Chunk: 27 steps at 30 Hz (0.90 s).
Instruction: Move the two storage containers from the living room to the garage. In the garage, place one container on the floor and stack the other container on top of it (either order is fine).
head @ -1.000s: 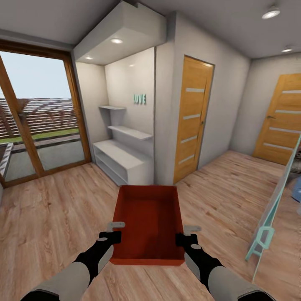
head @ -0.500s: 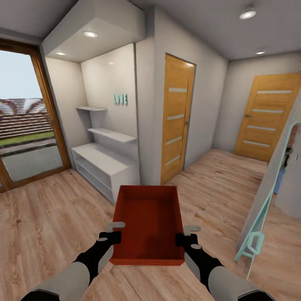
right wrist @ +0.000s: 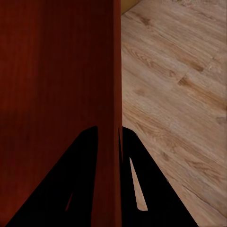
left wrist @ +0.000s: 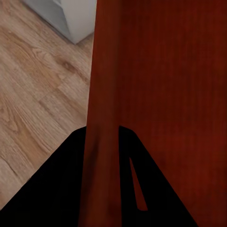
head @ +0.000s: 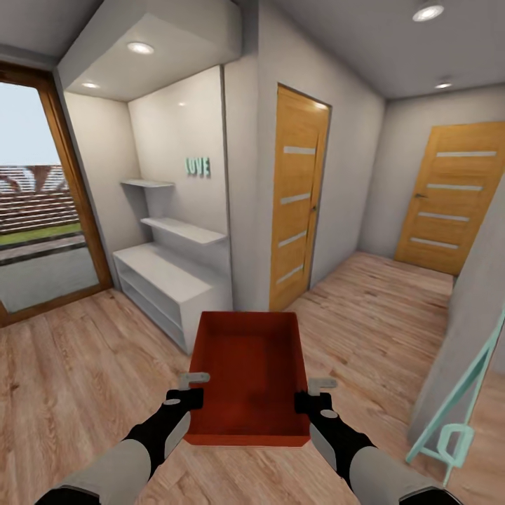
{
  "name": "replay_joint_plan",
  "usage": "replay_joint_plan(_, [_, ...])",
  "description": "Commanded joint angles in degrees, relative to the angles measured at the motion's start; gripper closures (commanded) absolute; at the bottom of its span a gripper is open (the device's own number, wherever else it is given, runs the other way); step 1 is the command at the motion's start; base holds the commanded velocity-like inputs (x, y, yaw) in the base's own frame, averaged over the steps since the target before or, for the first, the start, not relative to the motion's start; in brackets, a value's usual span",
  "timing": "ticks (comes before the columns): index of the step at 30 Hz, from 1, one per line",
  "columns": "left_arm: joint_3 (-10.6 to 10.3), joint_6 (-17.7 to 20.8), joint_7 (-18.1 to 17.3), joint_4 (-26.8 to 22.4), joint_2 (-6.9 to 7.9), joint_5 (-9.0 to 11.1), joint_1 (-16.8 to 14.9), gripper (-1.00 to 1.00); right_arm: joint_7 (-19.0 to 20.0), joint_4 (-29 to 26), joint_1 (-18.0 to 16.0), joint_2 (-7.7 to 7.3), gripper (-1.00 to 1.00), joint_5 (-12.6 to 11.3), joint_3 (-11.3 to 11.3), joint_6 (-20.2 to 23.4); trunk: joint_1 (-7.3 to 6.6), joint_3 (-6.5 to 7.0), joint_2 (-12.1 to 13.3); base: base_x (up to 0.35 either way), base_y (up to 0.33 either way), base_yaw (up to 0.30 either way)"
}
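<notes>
An orange-red storage container (head: 249, 375) hangs above the light wood plank floor in front of me, held level between both arms. My left gripper (head: 191, 389) is shut on its left wall, and the left wrist view shows that wall (left wrist: 101, 142) pinched between the dark fingers. On the opposite side my right gripper (head: 312, 393) is shut on the right wall (right wrist: 108, 142), which runs between its fingers in the right wrist view. The container is empty.
A white shelf unit (head: 175, 280) stands in an alcove just ahead on the left, beside a wall corner. Two closed wooden doors (head: 298, 196) (head: 452, 196) lie ahead. A glass door (head: 35, 217) is at far left. A teal frame (head: 463, 400) leans at right.
The whole view has swung to the right and moved forward: the glass door slid left, the doors came nearer. Container and both grippers keep the same hold.
</notes>
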Motion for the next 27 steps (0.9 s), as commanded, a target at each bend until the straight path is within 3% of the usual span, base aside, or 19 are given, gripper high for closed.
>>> replay_joint_plan(1, [1.62,0.34,0.51,-1.25,0.0,-0.34,-0.04,1.0,0.16,0.14,0.03,0.0,1.0,-0.97,0.77,-0.31,0.05,-0.02,-0.04,0.323,0.0,0.0])
replay_joint_plan(14, [1.62,0.34,0.51,-1.25,-0.02,-0.36,-0.04,1.0,0.06,0.14,0.03,0.09,1.0,-0.97,0.83,-0.32,0.05,-0.02,-0.04,0.323,0.0,-0.01])
replay_joint_plan(27, [1.62,0.34,0.51,-1.25,-0.02,-0.32,-0.04,1.0,0.07,0.18,0.0,0.2,1.0,-0.98,0.86,-0.29,0.05,-0.02,-0.04,0.323,0.0,-0.258])
